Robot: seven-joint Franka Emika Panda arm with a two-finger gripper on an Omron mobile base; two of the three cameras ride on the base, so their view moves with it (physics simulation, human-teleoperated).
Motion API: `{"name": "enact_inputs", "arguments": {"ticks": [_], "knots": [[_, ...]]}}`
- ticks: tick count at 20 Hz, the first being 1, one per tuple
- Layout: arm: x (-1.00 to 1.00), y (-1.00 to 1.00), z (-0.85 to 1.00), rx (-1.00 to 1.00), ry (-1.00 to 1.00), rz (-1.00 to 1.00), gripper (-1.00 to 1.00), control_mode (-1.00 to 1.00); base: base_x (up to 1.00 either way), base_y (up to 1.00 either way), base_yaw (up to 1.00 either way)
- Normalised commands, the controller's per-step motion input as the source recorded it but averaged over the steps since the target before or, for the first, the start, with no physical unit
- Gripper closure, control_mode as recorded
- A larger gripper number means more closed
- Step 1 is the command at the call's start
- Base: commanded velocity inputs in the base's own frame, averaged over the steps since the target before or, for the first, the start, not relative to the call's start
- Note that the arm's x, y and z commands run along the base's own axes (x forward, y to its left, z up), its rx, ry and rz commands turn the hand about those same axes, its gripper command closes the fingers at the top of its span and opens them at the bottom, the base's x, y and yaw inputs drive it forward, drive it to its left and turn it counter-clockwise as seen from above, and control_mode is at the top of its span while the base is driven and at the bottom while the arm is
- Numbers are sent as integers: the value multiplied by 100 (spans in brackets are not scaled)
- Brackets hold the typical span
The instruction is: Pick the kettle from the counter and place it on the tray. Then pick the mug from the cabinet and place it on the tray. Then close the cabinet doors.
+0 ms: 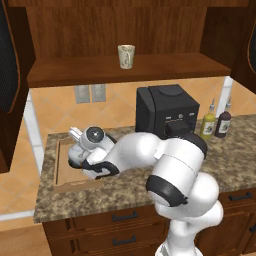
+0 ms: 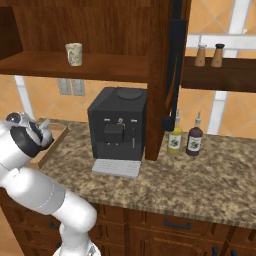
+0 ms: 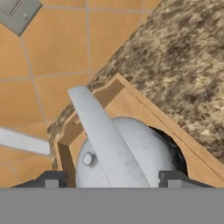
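Two base views flank the arm, sharing the counter; hand view looks closely down at the tray.

Mug stands upright on cabinet shelf, upper left. Black coffee machine on counter. Two bottles right of it, past the cabinet side. Tray corner at left, partly behind arm.

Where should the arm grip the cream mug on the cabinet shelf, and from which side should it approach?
Grip the mug across its tapered body, coming in level from the open front of the cabinet. It stands upright near the shelf's front edge with bare shelf on both sides, so open jaws can straddle it. From these views I cannot tell where its handle points.
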Motion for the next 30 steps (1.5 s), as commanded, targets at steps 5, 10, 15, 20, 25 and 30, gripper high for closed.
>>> {"name": "enact_inputs", "arguments": {"ticks": [5,10,15,20,25,30], "knots": [[-8,-4,8,2,-9,4,-100,-100,0,0,0],[-33,-12,34,0,1,0,-100,-100,0,0,0],[-22,0,93,0,-1,6,-100,-100,0,0,0],[-45,-8,92,-4,10,5,-100,-100,0,0,0],[-49,-12,52,-16,26,0,-100,-100,0,0,0],[-12,-9,0,-9,6,9,-100,-100,0,0,0]]}}
